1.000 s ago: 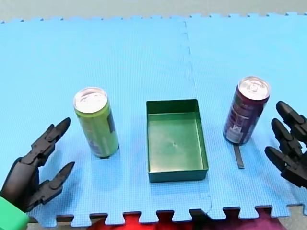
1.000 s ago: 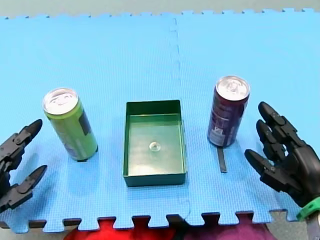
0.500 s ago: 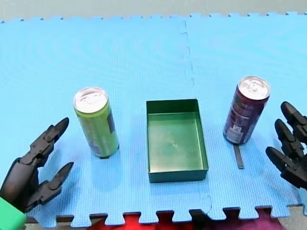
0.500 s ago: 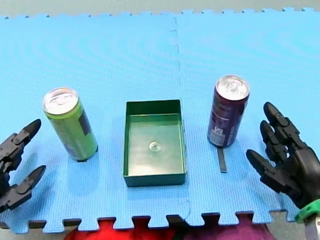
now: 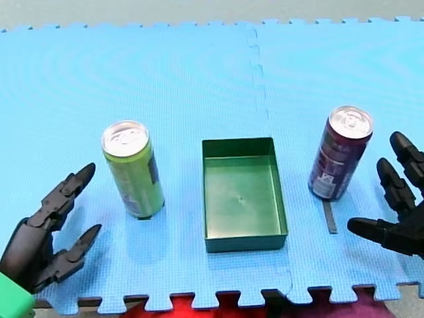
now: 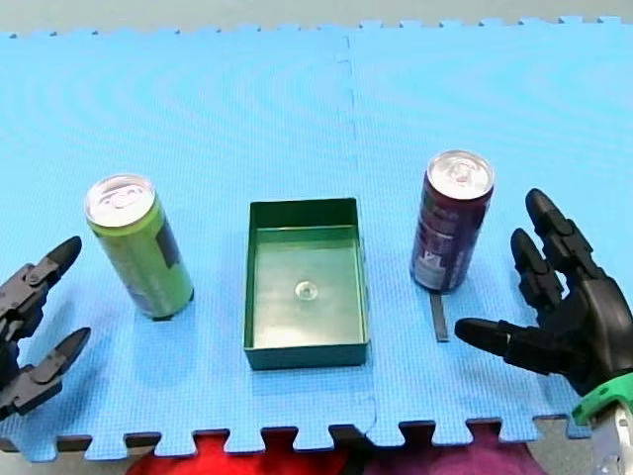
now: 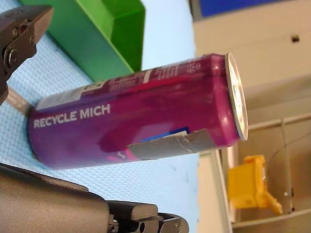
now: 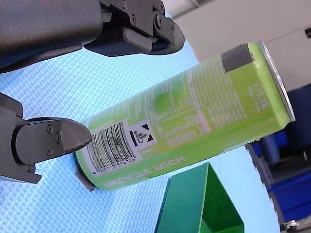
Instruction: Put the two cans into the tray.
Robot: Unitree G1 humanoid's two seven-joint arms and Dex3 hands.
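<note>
- between green can and purple can, the tray is sitting empty.
- left hand and right hand are hovering empty, each beside its nearer can, likely readying grasps.

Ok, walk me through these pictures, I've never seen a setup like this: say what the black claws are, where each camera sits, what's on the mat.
The black claws are a humanoid robot's two three-finger hands. The two wide pictures come from cameras in its head, looking down at a blue foam mat. The left hand is open at the near left, the right hand open at the near right; neither holds anything. Between them sits a green tray, with a green can upright to its left and a purple can upright to its right. The close-ups come from wrist cameras, turned sideways: one faces the purple can, the other the green, so the cans look tipped.
</note>
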